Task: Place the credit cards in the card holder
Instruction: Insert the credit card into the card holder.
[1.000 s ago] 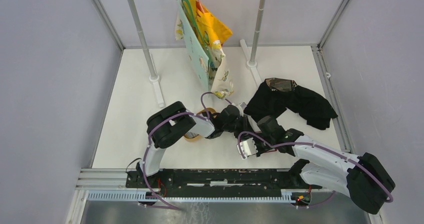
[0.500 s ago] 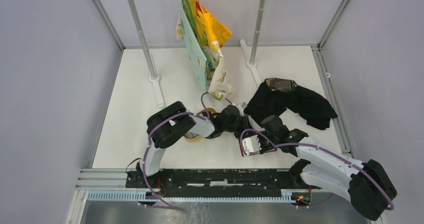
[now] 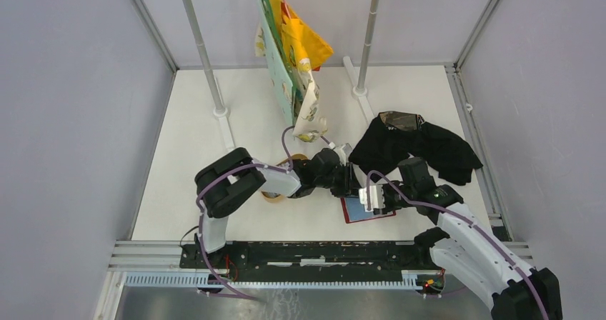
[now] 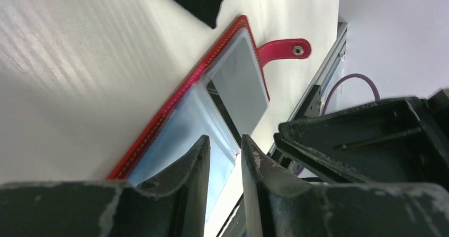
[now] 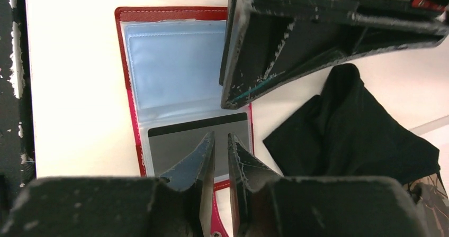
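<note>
Red along its stitched edge, the card holder (image 3: 368,211) is lying open and flat on the white table (image 3: 193,170), close to the near edge where our arms are bolted. A grey card (image 5: 174,147) with a dark stripe is sitting in one of its clear pockets. The pocket beside it is showing pale blue, and we cannot tell whether a card is lying inside. Our right gripper (image 5: 221,136) is pointing down at the grey card, its fingers parted by only a thin slit and gripping nothing; we cannot tell whether the tips are touching the card. Our left gripper (image 4: 225,142) is hanging over the pale blue pocket, fingers a little apart, likewise gripping nothing. The holder's red strap (image 4: 283,49) with its metal stud is sticking out past the grey card's end. Just beyond the holder a black cloth (image 3: 421,145) is lying crumpled, and farther back patterned fabric (image 3: 296,56) is hanging from a rack.
</note>
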Controlling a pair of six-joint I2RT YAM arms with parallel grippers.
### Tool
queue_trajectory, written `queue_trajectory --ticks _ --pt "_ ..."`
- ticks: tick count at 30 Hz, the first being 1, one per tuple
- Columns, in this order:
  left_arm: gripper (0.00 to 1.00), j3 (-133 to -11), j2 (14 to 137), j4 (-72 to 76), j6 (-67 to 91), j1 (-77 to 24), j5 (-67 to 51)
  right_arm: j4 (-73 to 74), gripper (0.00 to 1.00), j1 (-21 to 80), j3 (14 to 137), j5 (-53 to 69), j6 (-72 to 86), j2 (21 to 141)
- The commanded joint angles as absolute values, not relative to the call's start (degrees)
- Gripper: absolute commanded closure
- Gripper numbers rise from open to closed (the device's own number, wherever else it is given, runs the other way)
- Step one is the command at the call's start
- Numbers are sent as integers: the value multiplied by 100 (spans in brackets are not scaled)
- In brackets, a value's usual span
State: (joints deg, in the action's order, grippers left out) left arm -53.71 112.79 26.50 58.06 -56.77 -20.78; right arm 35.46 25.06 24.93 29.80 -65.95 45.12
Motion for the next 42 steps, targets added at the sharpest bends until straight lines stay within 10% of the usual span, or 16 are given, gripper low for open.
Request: queue_trajectory --ticks 1,29,38,42 --pt "65 -5264 10527 2502 4966 -5807 -1700 3677 79 2230 2767 3547 -6676 4368" --pt "55 -3705 7807 1457 2343 -7114 589 3689 73 1743 2773 3814 -6661 4342" --pt "47 -3158 8410 2870 2886 -7260 -1104 3691 72 1730 2766 3832 -6672 4329" --pt "47 -3512 8478 2272 2744 -8082 -9 3687 71 1711 2760 3828 -6685 4316"
